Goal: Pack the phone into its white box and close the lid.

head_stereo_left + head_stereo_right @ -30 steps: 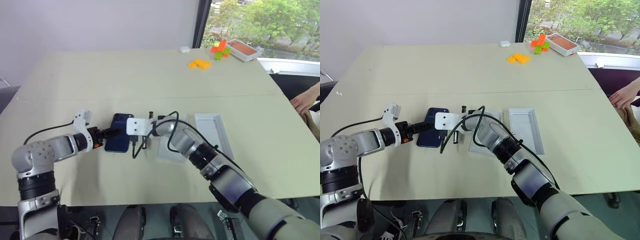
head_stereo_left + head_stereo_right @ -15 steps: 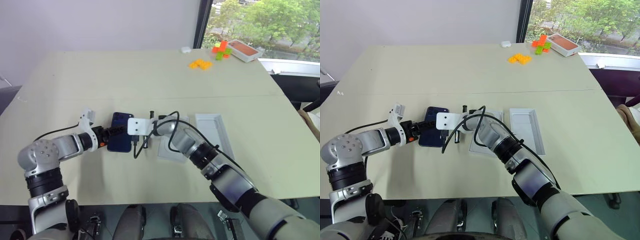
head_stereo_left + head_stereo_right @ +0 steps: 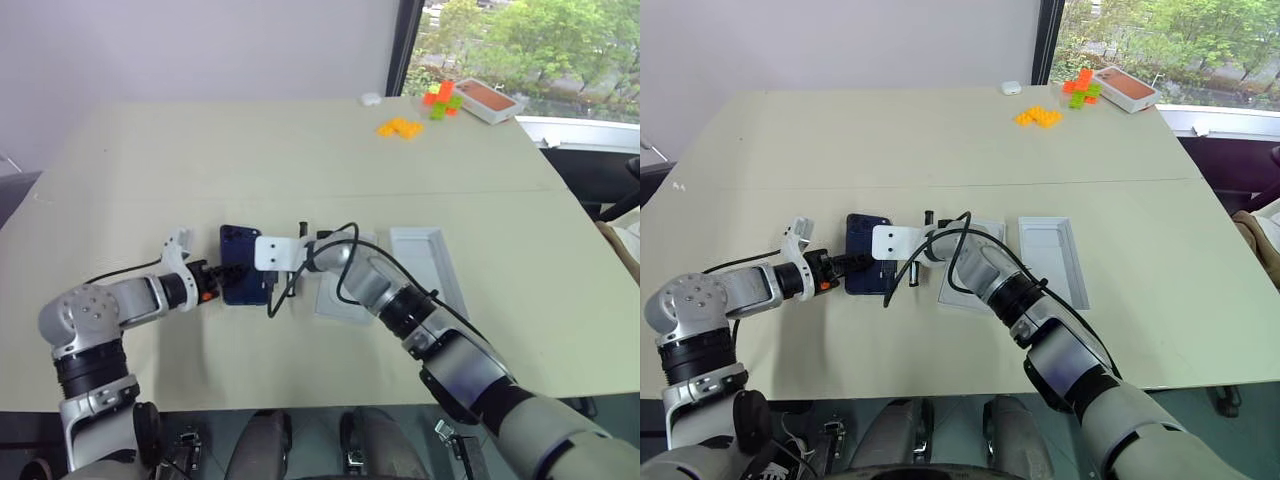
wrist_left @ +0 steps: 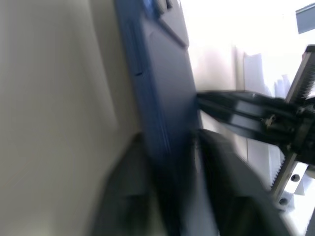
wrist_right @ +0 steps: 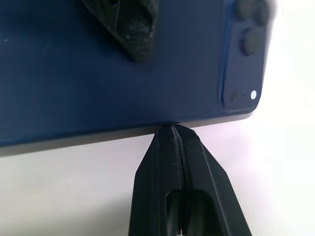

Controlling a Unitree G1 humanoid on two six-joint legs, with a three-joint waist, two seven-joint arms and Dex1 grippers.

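Room: grey wall ahead, window with green trees at the far right corner
Table (image 3: 300, 150): wide pale top, orange blocks (image 3: 399, 127) far back
Lid (image 3: 428, 262): open side up, right of the white box (image 3: 340, 290), close beside it
Phone (image 3: 240, 268): dark blue, left of the white box, one long edge tipped up off the table
Left gripper (image 4: 172, 162): fingers closing on the phone's left long edge, one each side
Right gripper (image 5: 172, 129): fingers pressed together, tips touching the phone's right long edge
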